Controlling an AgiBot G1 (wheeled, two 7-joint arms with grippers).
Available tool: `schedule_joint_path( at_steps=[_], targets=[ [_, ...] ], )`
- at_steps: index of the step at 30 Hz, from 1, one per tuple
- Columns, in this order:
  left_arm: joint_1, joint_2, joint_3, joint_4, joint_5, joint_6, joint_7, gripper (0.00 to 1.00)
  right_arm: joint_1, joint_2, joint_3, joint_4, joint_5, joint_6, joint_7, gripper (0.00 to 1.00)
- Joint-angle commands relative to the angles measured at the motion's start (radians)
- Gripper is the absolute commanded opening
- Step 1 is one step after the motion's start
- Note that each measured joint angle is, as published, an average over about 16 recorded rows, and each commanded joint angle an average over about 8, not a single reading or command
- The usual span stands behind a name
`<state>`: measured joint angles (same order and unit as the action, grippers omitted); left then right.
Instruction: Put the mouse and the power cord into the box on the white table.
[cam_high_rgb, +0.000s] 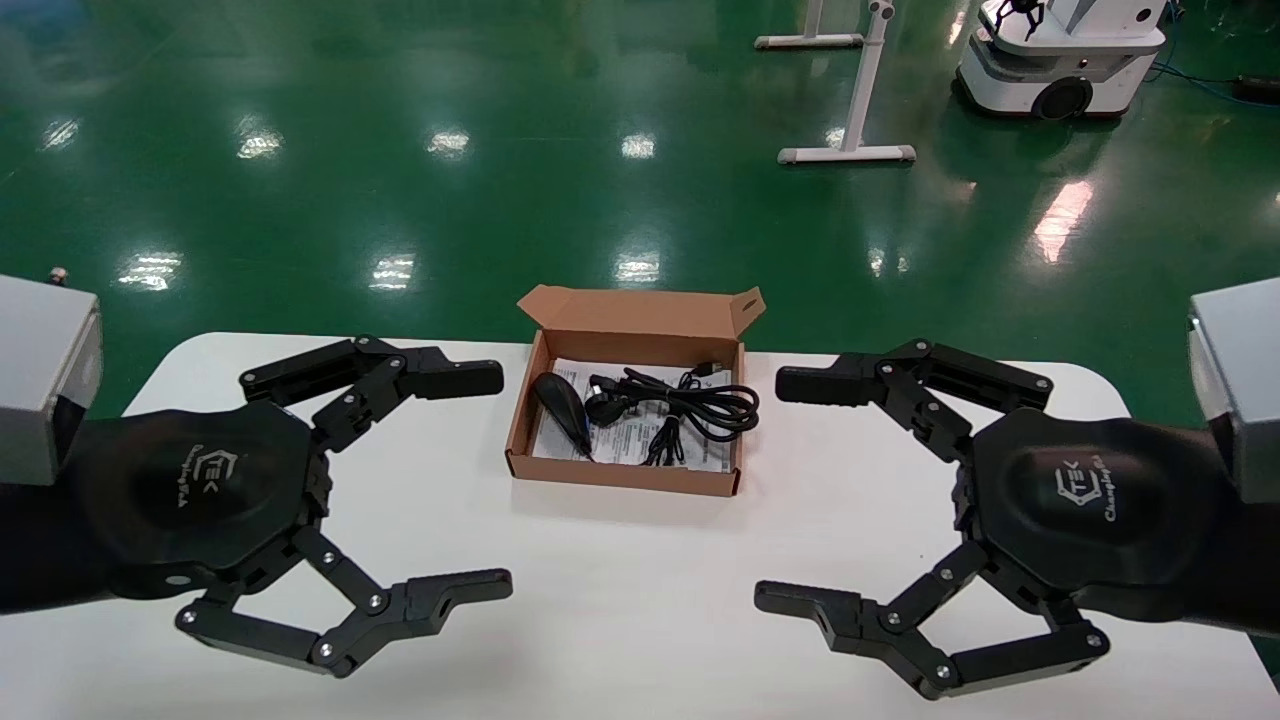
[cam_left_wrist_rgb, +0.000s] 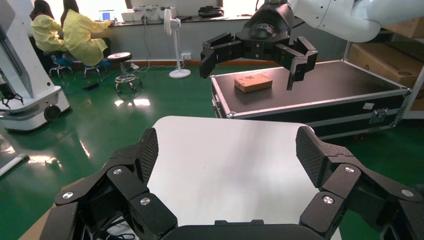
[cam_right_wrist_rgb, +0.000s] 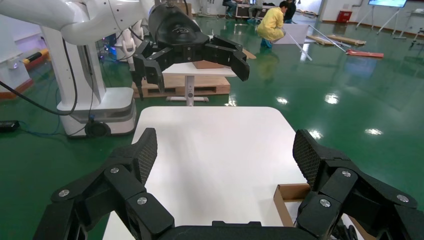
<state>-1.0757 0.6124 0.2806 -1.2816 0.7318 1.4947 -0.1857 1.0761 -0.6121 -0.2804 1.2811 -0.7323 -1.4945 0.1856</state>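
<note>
From the head view we see inside the one box (cam_high_rgb: 628, 400) on the white table (cam_high_rgb: 620, 600): one mouse (cam_high_rgb: 562, 402) and one power cord (cam_high_rgb: 690, 405) lie in it, side by side. Our wrist views show only a box corner (some black cord inside shows). The box sits between our left gripper (cam_high_rgb: 495, 478) and right gripper (cam_high_rgb: 785, 488), a little farther back. Both jaws are spread wide and hold nothing.
</note>
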Motion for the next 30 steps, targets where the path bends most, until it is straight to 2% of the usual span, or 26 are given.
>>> schedule_joint_path(
  at_steps=[1, 30],
  targets=[
    [0.0, 0.0, 0.0, 0.0, 0.0, 0.0, 0.0, 1.0, 0.0, 0.0, 0.0, 0.0, 0.0, 0.0, 0.0, 1.0],
    [0.0, 0.0, 0.0, 0.0, 0.0, 0.0, 0.0, 1.0, 0.0, 0.0, 0.0, 0.0, 0.0, 0.0, 0.0, 1.0]
  ],
)
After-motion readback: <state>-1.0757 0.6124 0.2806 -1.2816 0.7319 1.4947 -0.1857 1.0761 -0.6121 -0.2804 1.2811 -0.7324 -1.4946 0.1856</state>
